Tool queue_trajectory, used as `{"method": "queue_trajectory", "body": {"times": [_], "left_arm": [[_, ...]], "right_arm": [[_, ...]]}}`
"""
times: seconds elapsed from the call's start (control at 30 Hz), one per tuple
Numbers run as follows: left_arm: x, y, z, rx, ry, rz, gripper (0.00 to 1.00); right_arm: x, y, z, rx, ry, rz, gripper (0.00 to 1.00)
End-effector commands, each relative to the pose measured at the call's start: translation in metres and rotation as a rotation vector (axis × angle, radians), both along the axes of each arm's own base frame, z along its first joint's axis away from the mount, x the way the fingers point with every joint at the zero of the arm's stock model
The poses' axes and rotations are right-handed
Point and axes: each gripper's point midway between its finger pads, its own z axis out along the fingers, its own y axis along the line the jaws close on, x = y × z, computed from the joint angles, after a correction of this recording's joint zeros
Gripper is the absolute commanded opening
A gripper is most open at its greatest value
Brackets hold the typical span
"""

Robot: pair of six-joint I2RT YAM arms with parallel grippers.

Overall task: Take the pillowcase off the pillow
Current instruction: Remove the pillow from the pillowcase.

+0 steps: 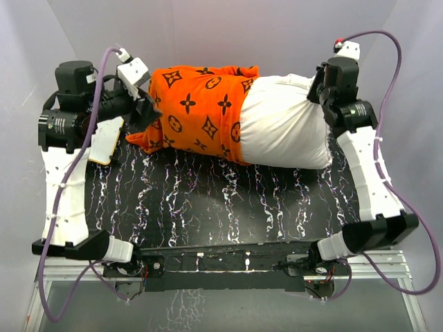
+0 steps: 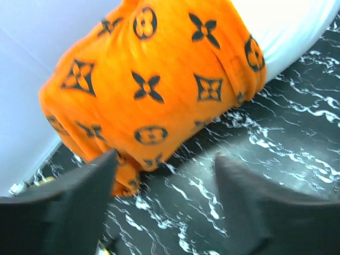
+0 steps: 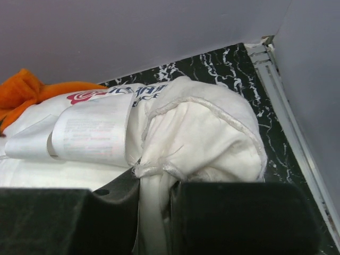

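The orange pillowcase [image 1: 197, 107] with black motifs covers the left half of the white pillow [image 1: 287, 124], which lies across the back of the black marbled table [image 1: 228, 207]. My left gripper [image 1: 147, 109] sits at the case's left end. In the left wrist view the gripper [image 2: 166, 156] stands open with only table between its fingers, and its left finger [image 2: 101, 170] is against a fold of the pillowcase [image 2: 154, 79]. My right gripper [image 1: 322, 86] is at the pillow's right end. In the right wrist view the gripper [image 3: 154, 183] is shut on a bunched corner of the pillow [image 3: 202, 138].
A flat white board with a tan frame [image 1: 107, 142] lies under the left arm at the table's left edge. White walls close in the back and both sides. A metal rail [image 3: 276, 69] runs along the right wall.
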Motion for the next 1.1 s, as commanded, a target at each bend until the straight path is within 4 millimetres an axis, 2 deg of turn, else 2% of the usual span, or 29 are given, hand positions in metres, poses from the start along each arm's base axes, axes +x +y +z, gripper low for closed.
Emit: {"method": "queue_trajectory", "body": {"times": [0.0,0.07,0.1,0.17,0.2,0.27,0.4,0.47,0.5,0.6,0.63,0.7,0.73,0.77,0.8,0.93,0.97,1.0,1.03,1.07], "left_arm": [[0.014,0.017,-0.096,0.136,0.238,0.062,0.92],[0.033,0.029,-0.140,0.222,0.261,0.097,0.97],[0.041,0.035,-0.164,0.274,0.281,0.105,0.97],[0.058,0.046,-0.204,0.350,0.319,0.123,0.97],[0.068,0.051,-0.223,0.388,0.343,0.136,0.97],[0.089,0.059,-0.251,0.441,0.353,0.164,0.97],[0.138,0.066,-0.282,0.496,0.291,0.201,0.97],[0.161,0.067,-0.292,0.510,0.266,0.215,0.97],[0.175,0.067,-0.300,0.523,0.245,0.218,0.97],[0.216,0.075,-0.295,0.540,0.128,0.301,0.97],[0.226,0.077,-0.295,0.546,0.106,0.320,0.97],[0.245,0.083,-0.296,0.579,0.055,0.350,0.97],[0.254,0.085,-0.300,0.594,0.037,0.362,0.97],[0.258,0.085,-0.305,0.596,0.045,0.360,0.97],[0.259,0.081,-0.316,0.588,0.087,0.329,0.97],[0.235,0.054,-0.365,0.515,0.374,0.171,0.96],[0.233,0.049,-0.366,0.494,0.412,0.151,0.90],[0.225,0.045,-0.373,0.480,0.466,0.130,0.79],[0.217,0.043,-0.378,0.466,0.507,0.111,0.68],[0.207,0.040,-0.381,0.456,0.540,0.088,0.53]], "right_arm": [[0.056,-0.054,0.036,-0.094,-0.108,-0.149,0.09],[0.093,-0.069,-0.006,-0.098,-0.015,-0.185,0.08],[0.114,-0.074,-0.037,-0.097,0.050,-0.196,0.08],[0.136,-0.077,-0.060,-0.105,0.087,-0.205,0.08],[0.151,-0.076,-0.085,-0.114,0.129,-0.200,0.08],[0.167,-0.075,-0.115,-0.115,0.176,-0.194,0.12],[0.188,-0.068,-0.175,-0.118,0.267,-0.162,0.49],[0.194,-0.066,-0.189,-0.111,0.278,-0.150,0.59],[0.196,-0.065,-0.192,-0.111,0.273,-0.142,0.63],[0.198,-0.070,-0.186,-0.134,0.233,-0.166,0.77],[0.198,-0.072,-0.179,-0.135,0.207,-0.169,0.95],[0.194,-0.073,-0.161,-0.086,0.157,-0.151,0.98],[0.190,-0.067,-0.151,-0.029,0.128,-0.138,0.98],[0.183,-0.079,-0.142,0.018,0.101,-0.149,0.98],[0.175,-0.081,-0.130,0.056,0.069,-0.143,0.98],[0.134,-0.078,-0.104,0.158,-0.017,-0.115,0.98],[0.120,-0.073,-0.092,0.170,-0.047,-0.089,0.99],[0.109,-0.069,-0.092,0.183,-0.059,-0.073,0.98],[0.097,-0.058,-0.103,0.201,-0.043,-0.031,0.98],[0.090,-0.053,-0.097,0.212,-0.065,-0.010,0.98]]}}
